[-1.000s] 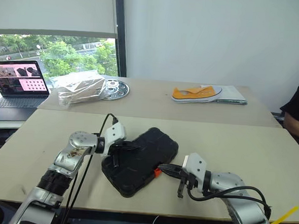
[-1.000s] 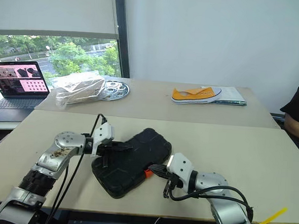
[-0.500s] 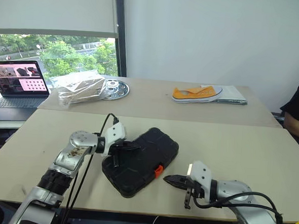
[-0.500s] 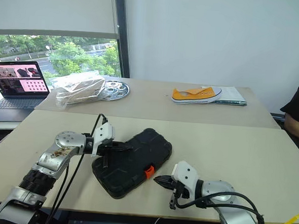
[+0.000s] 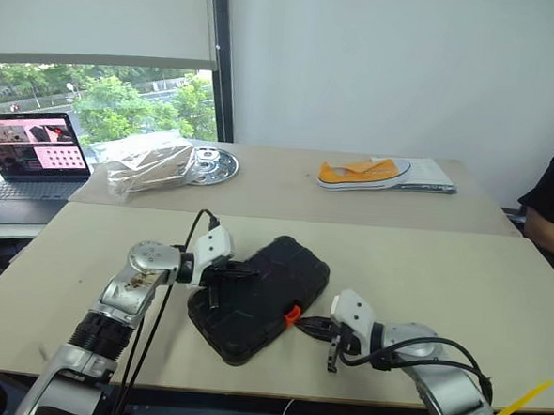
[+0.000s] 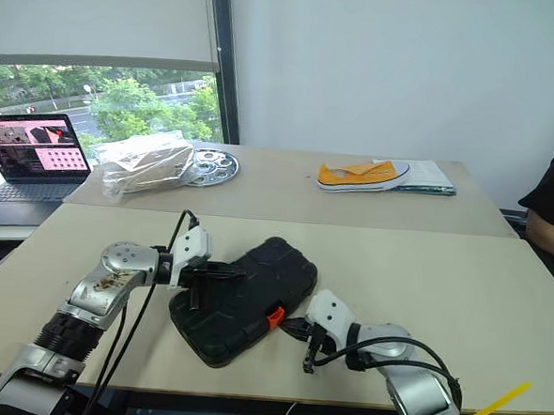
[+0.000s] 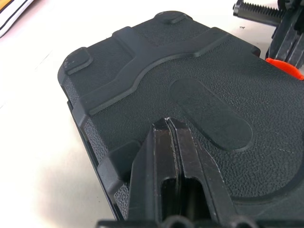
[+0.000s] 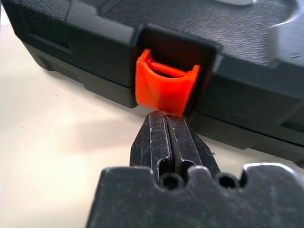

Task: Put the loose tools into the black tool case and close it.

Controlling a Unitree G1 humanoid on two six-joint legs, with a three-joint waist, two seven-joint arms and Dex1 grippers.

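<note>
Case: black tool case shut, flat on bench
Left tool: fingers together; tips pressing on lid
Right tool: fingers together; tips right at orange latch

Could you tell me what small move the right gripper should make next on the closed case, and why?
Probably nudge the right gripper up against the small orange latch to snap it shut. The hinged black plastic tool case lies lid-up on the beige table, the latch looks tilted out, the shut fingertips sit just under it, and the shut left gripper rests on the lid.
</note>
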